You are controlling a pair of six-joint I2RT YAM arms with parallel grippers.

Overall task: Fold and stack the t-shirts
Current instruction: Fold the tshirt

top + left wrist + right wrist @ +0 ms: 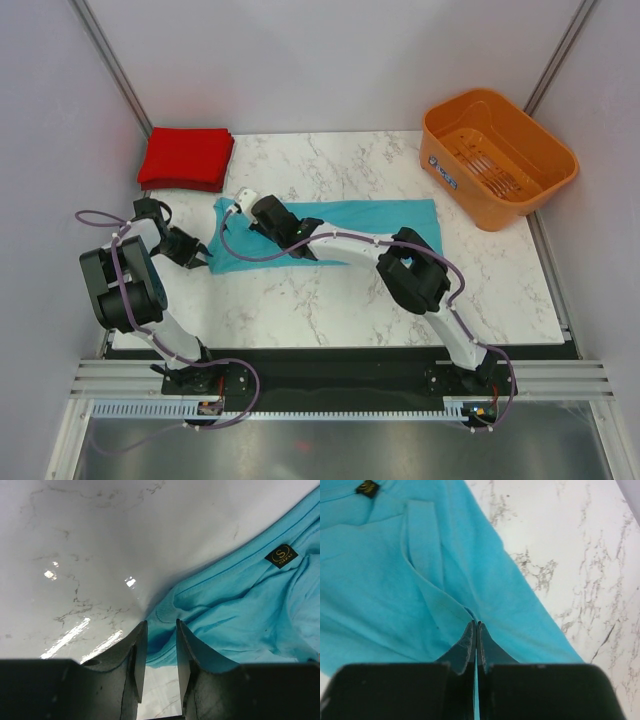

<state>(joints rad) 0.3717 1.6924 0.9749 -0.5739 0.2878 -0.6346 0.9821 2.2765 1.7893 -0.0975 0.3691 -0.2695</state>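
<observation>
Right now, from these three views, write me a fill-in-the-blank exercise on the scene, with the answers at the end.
1. The folded red t-shirt lies at the table's far ___ corner.
2. The right gripper is ___ on the teal t-shirt.
3. The teal t-shirt's dark label reads ___.
4. The orange basket is ___.
Missing words: left; shut; S; empty.

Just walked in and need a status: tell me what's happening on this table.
Both arms are working the teal-blue t-shirt, spread on the marble table. The right claw is shut on a fold of it; the left claw straddles its edge, jaws apart. The red t-shirt lies folded at the far left corner.
</observation>
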